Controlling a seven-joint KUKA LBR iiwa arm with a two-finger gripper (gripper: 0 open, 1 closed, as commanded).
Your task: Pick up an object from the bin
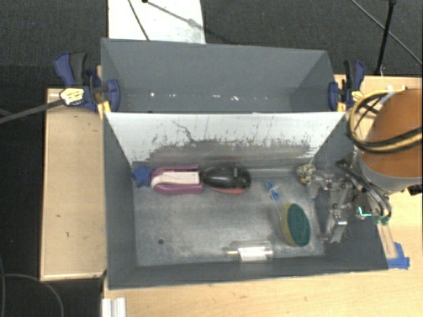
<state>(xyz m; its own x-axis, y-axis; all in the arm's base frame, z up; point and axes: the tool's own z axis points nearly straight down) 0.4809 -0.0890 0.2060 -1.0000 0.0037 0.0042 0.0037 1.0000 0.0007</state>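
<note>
My gripper (334, 224) hangs low at the right side of the bin, close to the right wall. Just to its left lies a flat oval scrub pad (296, 224) with a dark green face and a tan rim. A small brass-coloured metal piece (305, 172) sits behind the gripper near the back right corner. A little blue piece (272, 191) lies on the floor behind the pad. Nothing shows in the gripper.
Along the back wall lie a black oval thing with a red underside (226, 178), a pink and purple block (177, 180) and a blue scrap (141, 175). A clear and white tube (250, 251) rests at the front wall. The arm's orange cover and cables stand outside the right rim.
</note>
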